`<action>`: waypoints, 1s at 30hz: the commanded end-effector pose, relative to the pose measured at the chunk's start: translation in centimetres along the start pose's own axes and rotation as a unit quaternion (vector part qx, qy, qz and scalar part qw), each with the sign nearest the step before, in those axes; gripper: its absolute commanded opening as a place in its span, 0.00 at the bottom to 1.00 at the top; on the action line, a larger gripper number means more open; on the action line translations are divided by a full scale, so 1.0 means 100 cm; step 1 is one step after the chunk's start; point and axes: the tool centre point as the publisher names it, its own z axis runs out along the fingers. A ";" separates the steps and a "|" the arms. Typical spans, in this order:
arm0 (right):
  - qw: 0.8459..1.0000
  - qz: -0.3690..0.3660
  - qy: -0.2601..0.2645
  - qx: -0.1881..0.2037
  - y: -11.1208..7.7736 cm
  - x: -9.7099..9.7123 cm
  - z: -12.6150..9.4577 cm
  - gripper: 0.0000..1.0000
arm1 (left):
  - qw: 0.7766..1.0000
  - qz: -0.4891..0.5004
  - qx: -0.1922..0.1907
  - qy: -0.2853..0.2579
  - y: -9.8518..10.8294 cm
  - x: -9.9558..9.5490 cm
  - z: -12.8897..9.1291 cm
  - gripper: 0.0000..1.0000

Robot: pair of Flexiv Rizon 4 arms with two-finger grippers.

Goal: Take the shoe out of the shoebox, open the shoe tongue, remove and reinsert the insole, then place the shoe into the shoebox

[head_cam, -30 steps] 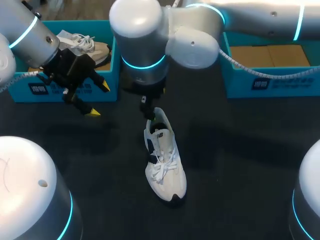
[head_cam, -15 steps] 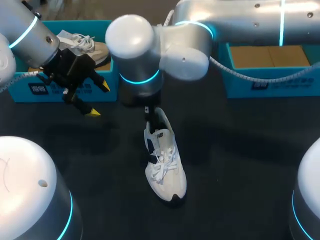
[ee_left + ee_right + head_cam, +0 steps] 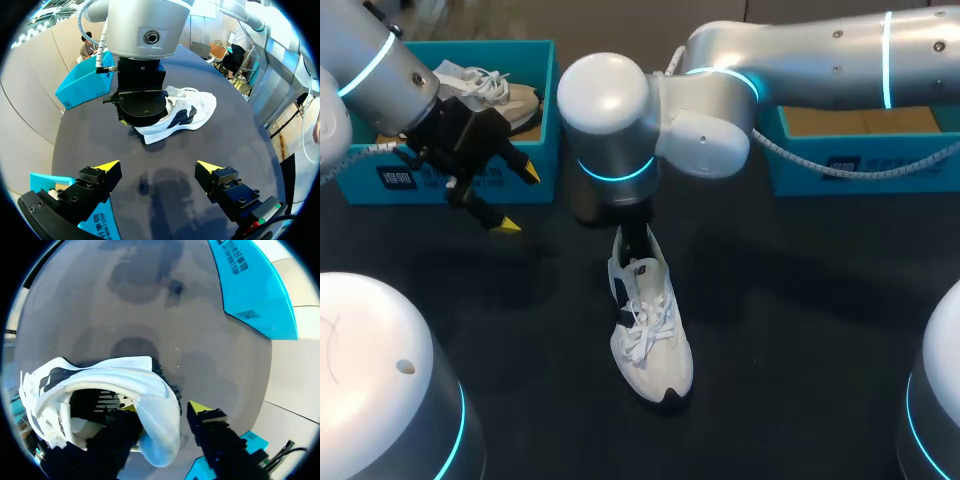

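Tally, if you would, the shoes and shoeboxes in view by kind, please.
Blue shoeboxes: 2, left shoebox and right shoebox
Shoes: 2, shoe on the table and boxed shoe in the left one
Total: 4

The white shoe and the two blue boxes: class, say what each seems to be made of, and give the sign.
Shoe: probably a textile or synthetic upper, matte; its heel collar bends softly. Left box and right box: likely cardboard, matte blue outside; the right shows a plain brown floor.
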 end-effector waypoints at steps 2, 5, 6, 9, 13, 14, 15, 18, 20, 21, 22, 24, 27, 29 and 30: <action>1.000 -0.009 0.007 -0.007 0.000 0.002 0.006 0.40 | 1.000 0.000 -0.001 0.000 0.000 0.000 0.000 1.00; 1.000 -0.013 0.012 -0.011 0.001 0.006 0.010 0.38 | 1.000 0.000 -0.001 0.000 0.000 0.000 0.000 1.00; 1.000 -0.014 0.013 -0.012 0.002 0.007 0.010 0.35 | 1.000 0.000 -0.001 0.000 0.000 0.000 0.000 1.00; 1.000 -0.017 0.018 -0.011 0.002 0.009 0.013 0.25 | 1.000 0.000 -0.001 0.000 0.000 0.000 0.000 1.00; 1.000 -0.019 0.022 -0.008 0.002 0.009 0.013 0.00 | 1.000 0.000 -0.001 0.000 0.000 0.000 0.000 1.00; 1.000 -0.019 0.023 -0.003 0.002 0.009 0.013 0.00 | 1.000 0.000 -0.001 0.000 0.000 0.000 0.000 1.00; 1.000 -0.019 0.024 0.002 0.003 0.009 0.012 0.00 | 1.000 0.000 -0.001 0.000 0.000 0.000 0.000 1.00; 0.999 -0.007 0.027 0.017 0.000 0.007 0.005 0.00 | 1.000 0.000 -0.001 0.000 0.000 0.000 0.000 1.00; 0.999 0.005 0.030 0.022 -0.004 0.005 -0.003 0.00 | 1.000 0.000 -0.001 0.000 0.000 0.000 0.000 1.00; 0.999 0.009 0.027 0.024 -0.006 0.004 -0.008 0.00 | 1.000 0.000 -0.001 0.000 0.000 0.000 0.000 1.00; 0.999 0.010 0.027 0.026 -0.009 0.003 -0.015 0.00 | 1.000 0.000 -0.001 0.000 0.000 0.000 0.000 1.00; 0.999 0.021 0.026 0.025 -0.014 0.001 -0.032 0.00 | 1.000 0.000 -0.001 0.000 0.000 0.000 0.000 1.00; 0.998 0.031 0.046 0.039 -0.022 -0.002 -0.056 0.00 | 1.000 0.000 -0.001 0.000 0.000 0.000 0.000 1.00; 0.998 0.039 0.046 0.036 -0.025 -0.003 -0.070 0.00 | 1.000 0.000 -0.001 0.000 0.000 0.000 0.000 1.00; 0.998 0.044 0.041 0.038 -0.028 -0.005 -0.082 0.00 | 1.000 0.000 -0.001 0.000 0.000 0.000 0.000 1.00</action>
